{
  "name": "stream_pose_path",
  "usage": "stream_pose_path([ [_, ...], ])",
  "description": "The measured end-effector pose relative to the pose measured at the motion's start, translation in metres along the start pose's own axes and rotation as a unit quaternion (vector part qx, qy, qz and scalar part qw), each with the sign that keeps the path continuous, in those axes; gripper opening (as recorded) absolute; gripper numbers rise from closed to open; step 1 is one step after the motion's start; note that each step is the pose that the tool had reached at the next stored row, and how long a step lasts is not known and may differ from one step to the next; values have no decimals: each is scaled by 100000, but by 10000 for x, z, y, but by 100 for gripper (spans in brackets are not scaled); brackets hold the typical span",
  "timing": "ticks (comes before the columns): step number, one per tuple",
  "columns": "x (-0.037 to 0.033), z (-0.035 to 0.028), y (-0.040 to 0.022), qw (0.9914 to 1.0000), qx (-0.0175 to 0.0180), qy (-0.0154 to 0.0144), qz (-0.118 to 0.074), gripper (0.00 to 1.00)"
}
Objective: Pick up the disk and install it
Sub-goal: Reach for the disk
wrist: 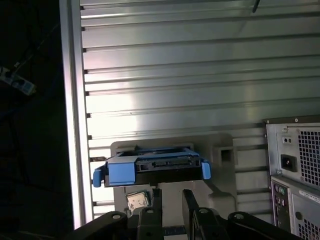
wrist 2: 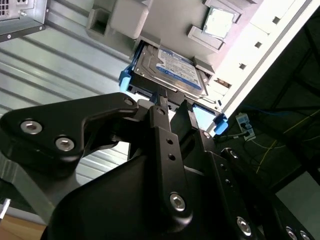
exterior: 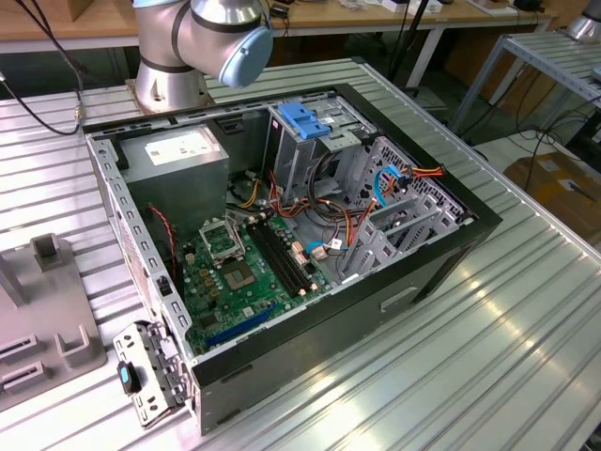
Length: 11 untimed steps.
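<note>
Second wrist view: disk [wrist 2: 172, 70] on fixture [wrist 2: 165, 20], computer case [wrist 2: 20, 12] nearby; jaws apart.

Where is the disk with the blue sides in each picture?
Second wrist view: the disk lies flat on the grey holder, just beyond the claw.
First wrist view: the disk shows edge-on, on the grey holder, beyond the claw.
Exterior view: the shared landmark, the grey holder, sits at the exterior view's left edge.

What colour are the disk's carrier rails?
Bright blue carrier rails around the grey disk; clearest in the first wrist view.
</note>
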<state>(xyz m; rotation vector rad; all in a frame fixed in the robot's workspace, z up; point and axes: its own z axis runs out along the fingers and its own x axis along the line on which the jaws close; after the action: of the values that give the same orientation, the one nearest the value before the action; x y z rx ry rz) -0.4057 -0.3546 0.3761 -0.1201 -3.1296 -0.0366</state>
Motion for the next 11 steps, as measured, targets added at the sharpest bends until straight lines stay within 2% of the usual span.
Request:
stream_pose_path([
  [1,-1,4,0,99993,96,1145,27,31],
  [2,-1,4,0,99989,194,1445,38,31],
  [6,-1,13,12,99989,311,1445,-126,31],
  [11,3,50,46,99957,589,1468,-2455,31],
])
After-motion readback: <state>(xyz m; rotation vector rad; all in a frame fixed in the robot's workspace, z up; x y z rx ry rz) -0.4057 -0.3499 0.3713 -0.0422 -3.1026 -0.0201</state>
